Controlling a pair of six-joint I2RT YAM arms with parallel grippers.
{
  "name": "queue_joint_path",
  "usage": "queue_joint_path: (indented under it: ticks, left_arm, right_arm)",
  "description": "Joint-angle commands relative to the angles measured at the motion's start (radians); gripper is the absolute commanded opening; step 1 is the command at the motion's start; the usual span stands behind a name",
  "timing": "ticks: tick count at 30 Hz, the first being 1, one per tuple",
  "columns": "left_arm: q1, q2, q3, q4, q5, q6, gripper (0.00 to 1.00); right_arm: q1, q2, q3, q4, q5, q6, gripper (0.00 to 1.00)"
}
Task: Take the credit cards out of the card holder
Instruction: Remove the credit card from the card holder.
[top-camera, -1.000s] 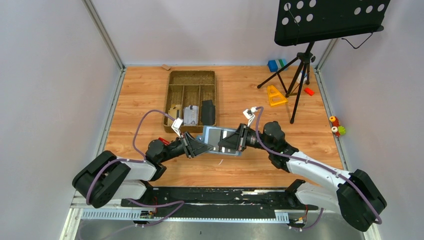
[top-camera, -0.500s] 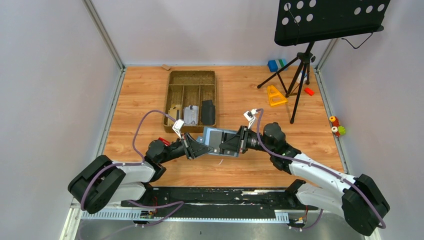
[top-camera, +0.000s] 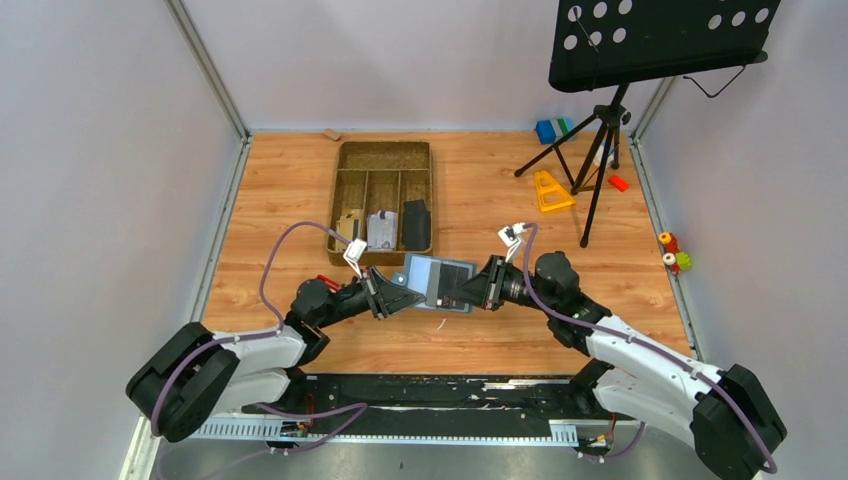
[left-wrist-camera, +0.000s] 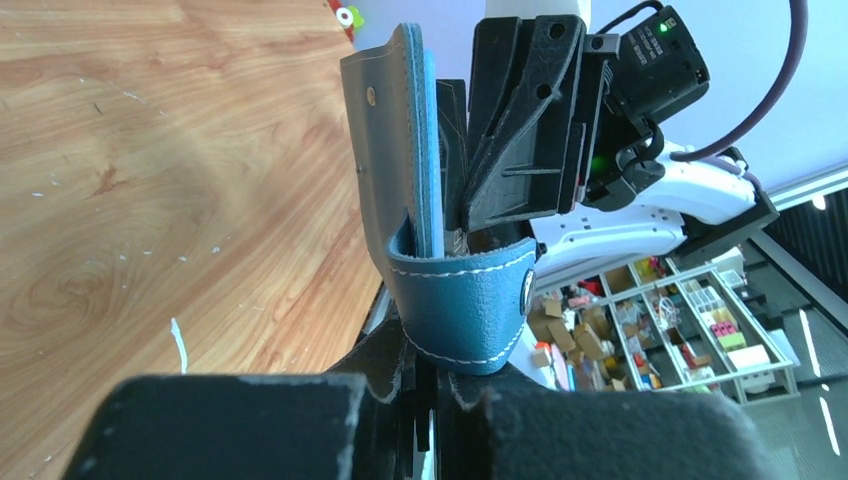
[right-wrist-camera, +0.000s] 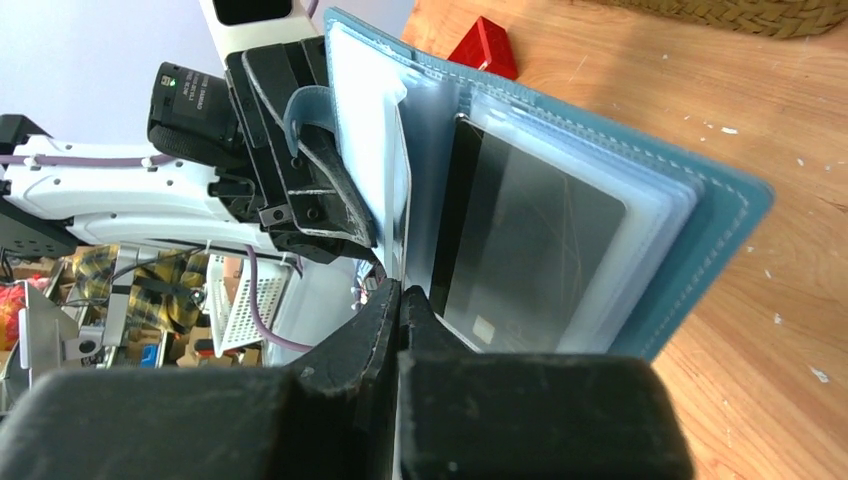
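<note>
**No legible writing in any view**

No word, number, brand or sign can be read in these pictures. The dark card (right-wrist-camera: 530, 250) sits behind a clear sleeve of the card holder (right-wrist-camera: 730, 215). It bears only a small pale mark near its lower edge, too blurred to make out. The items in the brown divided tray (top-camera: 384, 145) are too small for any print to show. The storage bins (left-wrist-camera: 700, 320) beyond the bench are a blur of colours.
</note>
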Motion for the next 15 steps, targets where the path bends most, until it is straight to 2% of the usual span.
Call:
queue_joint_path:
  ticks: [1,3,6,8,11,15]
  left_arm:
    - [0.003,-0.083,0.021,-0.059,-0.044,0.058,0.04]
    - [0.004,-0.151,0.053,-0.236,-0.078,0.118,0.02]
    - [0.004,-0.264,0.127,-0.675,-0.189,0.257,0.0]
    - [0.004,-0.314,0.175,-0.882,-0.254,0.324,0.0]
    - [0.003,-0.335,0.223,-1.045,-0.289,0.374,0.0]
    - [0.004,-0.347,0.225,-1.116,-0.311,0.381,0.0]
  right_arm:
    - [-0.026,-0.046,-0.002,-0.087,0.053,-0.032,0.0]
    - [-0.042,-0.064,0.01,-0.166,0.102,-0.049,0.0]
    - [-0.057,-0.083,0.041,-0.275,0.183,-0.096,0.0]
    - [-0.06,-0.085,0.081,-0.339,0.232,-0.14,0.0]
    - [-0.061,-0.059,0.152,-0.393,0.277,-0.202,0.0]
    - [-0.061,0.095,0.289,-0.391,0.237,-0.266,0.0]
